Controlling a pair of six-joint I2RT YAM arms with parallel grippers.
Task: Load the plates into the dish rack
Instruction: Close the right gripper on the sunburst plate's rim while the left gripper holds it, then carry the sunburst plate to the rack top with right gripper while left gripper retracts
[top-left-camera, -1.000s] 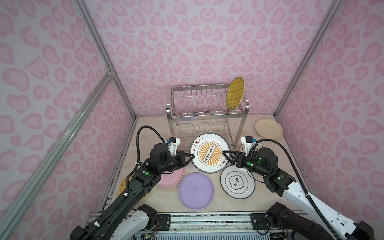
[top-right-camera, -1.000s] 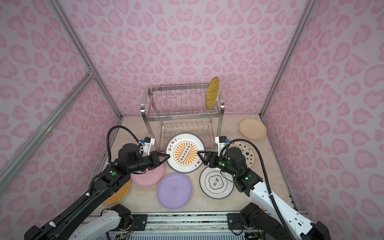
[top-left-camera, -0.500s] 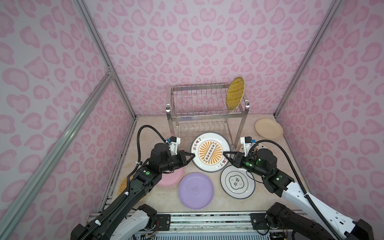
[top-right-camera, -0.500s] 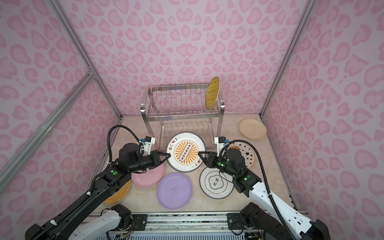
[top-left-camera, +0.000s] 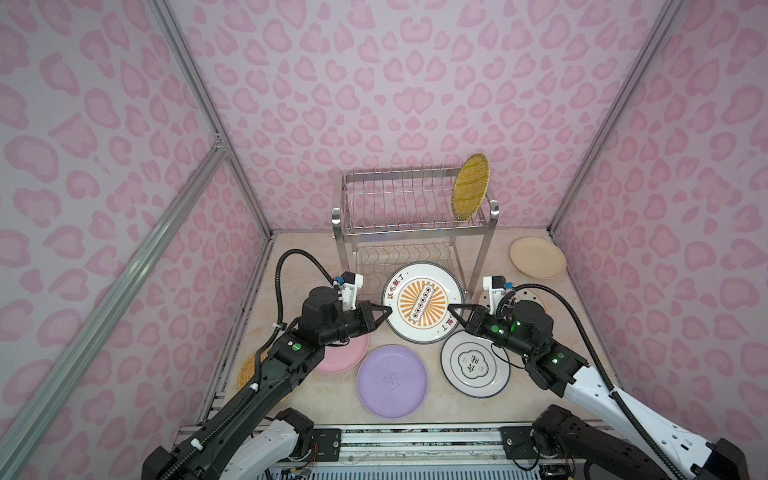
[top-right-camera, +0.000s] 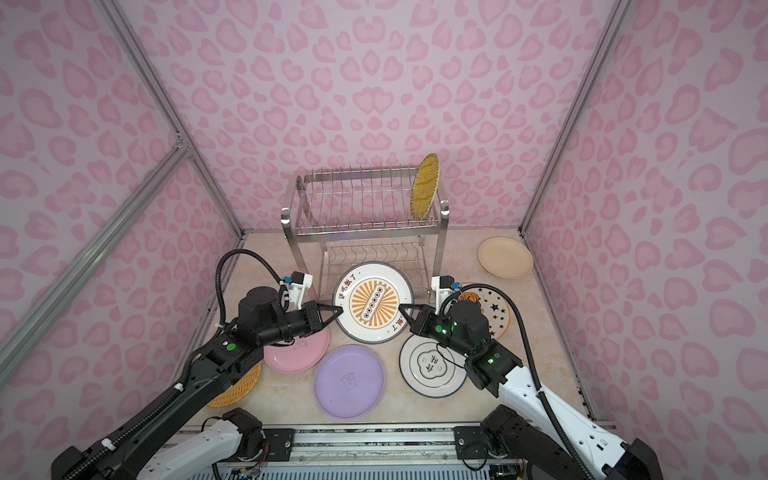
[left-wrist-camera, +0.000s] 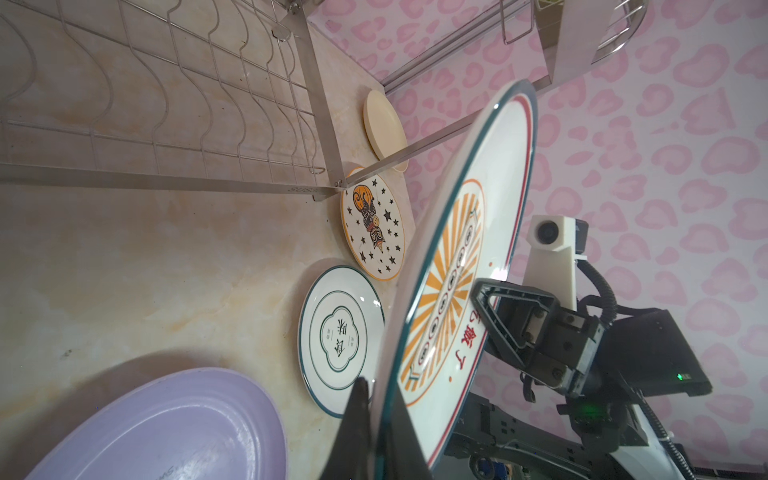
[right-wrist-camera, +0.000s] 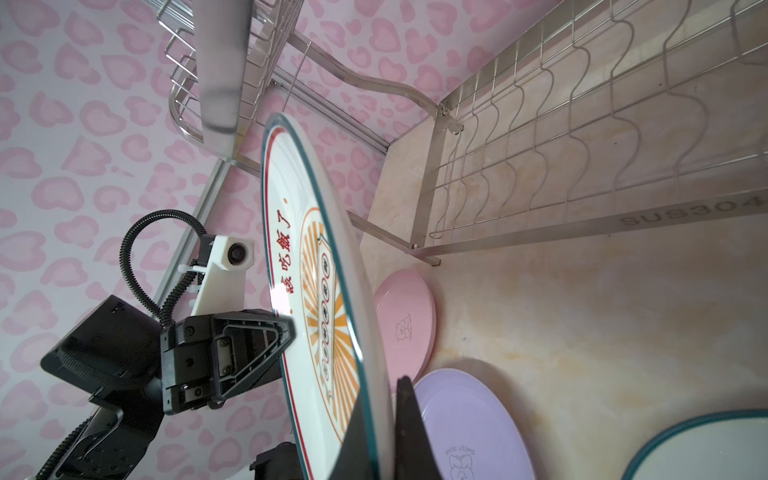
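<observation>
Before the dish rack (top-left-camera: 411, 230), left gripper (top-left-camera: 388, 311) and right gripper (top-left-camera: 451, 307) both clamp opposite rims of the orange-radial plate (top-left-camera: 422, 301), held off the table (top-left-camera: 316, 257) (yellow striped plate (top-left-camera: 470, 186) stands in upper tier).

Right end effector (top-left-camera: 452, 308) has closed. 1 s ago its jaws stood apart w/ the rim of the radial plate (top-left-camera: 422, 301) between them. Now they're pinched tight on that rim, on the side toward the table's right edge. Right wrist view shows the jaws meeting the plate (right-wrist-camera: 316, 316) w/ no gap. Plate is now gripped at 2 opposite rims vs. 1 before.
</observation>
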